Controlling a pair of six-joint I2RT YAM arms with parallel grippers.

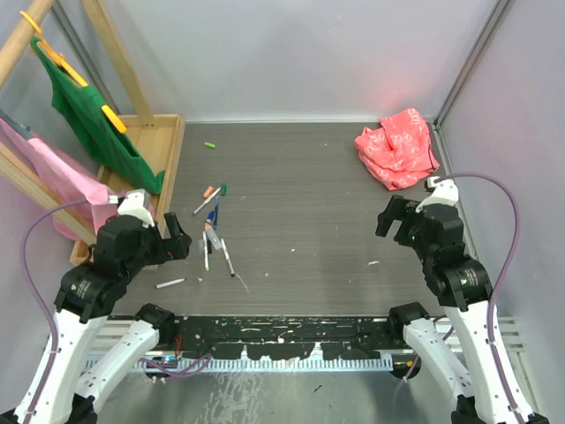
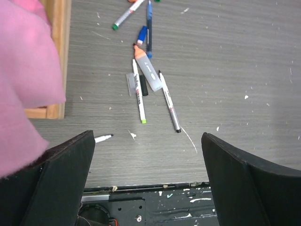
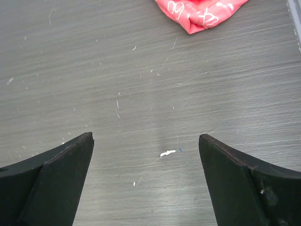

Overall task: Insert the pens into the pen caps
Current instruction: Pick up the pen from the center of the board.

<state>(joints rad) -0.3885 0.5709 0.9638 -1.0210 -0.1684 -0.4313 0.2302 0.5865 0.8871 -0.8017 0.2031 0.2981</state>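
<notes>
Nothing capped yet that I can see; pens (image 1: 214, 237) lie scattered loose on the table (image 1: 309, 194), left side, just ahead of the left gripper (image 2: 148, 160); a green cap (image 1: 210, 144) sits well apart, farther back; left gripper and right gripper (image 3: 146, 160) both gape wide, empty; every pen remains to do.

Pens (image 1: 212, 234) on table (image 1: 309, 203) left, beside tray (image 1: 166, 132); lone cap (image 1: 210, 144) behind; cloth (image 1: 397, 147) far right.

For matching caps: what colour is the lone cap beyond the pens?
The cap is green, clearest in top view.
</notes>
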